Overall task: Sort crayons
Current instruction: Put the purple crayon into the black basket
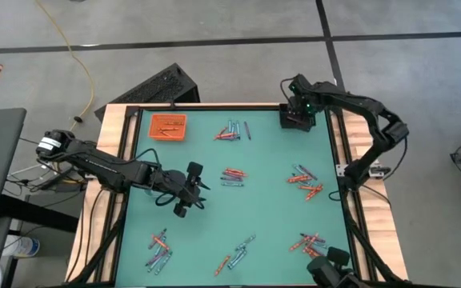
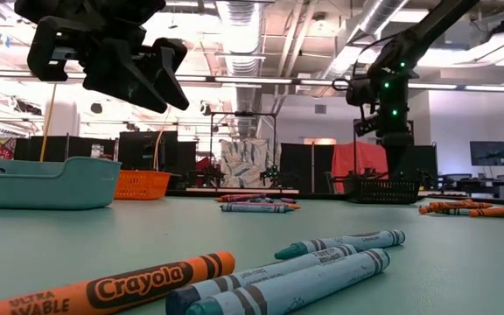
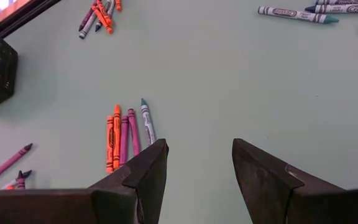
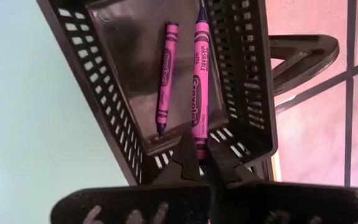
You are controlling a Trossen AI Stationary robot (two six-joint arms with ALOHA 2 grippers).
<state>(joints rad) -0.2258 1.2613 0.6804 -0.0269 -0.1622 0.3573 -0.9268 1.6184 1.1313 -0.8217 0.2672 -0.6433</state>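
Crayons lie in several small clusters on the green mat (image 1: 262,208), for instance at the mat's middle (image 1: 232,176) and near its front edge (image 2: 296,271). My right gripper (image 4: 201,167) hangs over the black tray (image 1: 288,122) at the far right corner, shut on a purple crayon (image 4: 200,74). A second purple crayon (image 4: 164,78) lies on the tray's floor. My left gripper (image 1: 190,190) hovers open above the mat left of centre, with nothing between its fingers (image 3: 148,174). A row of orange, purple and blue crayons (image 3: 126,134) lies beyond them. My right gripper pinches the purple crayon by its near end (image 4: 199,142) between its two fingertips. The fingers come steeply from above, and the crayon runs on from them along their line. The crayon's free end (image 4: 201,15) reaches into the black tray; whether it touches the floor, I cannot tell.
An orange tray (image 1: 151,134) holding orange crayons stands at the far left corner. In the low view a teal tray (image 2: 42,182) shows at the left. The mat has a black metal frame (image 1: 110,160). Bare mat lies between the clusters.
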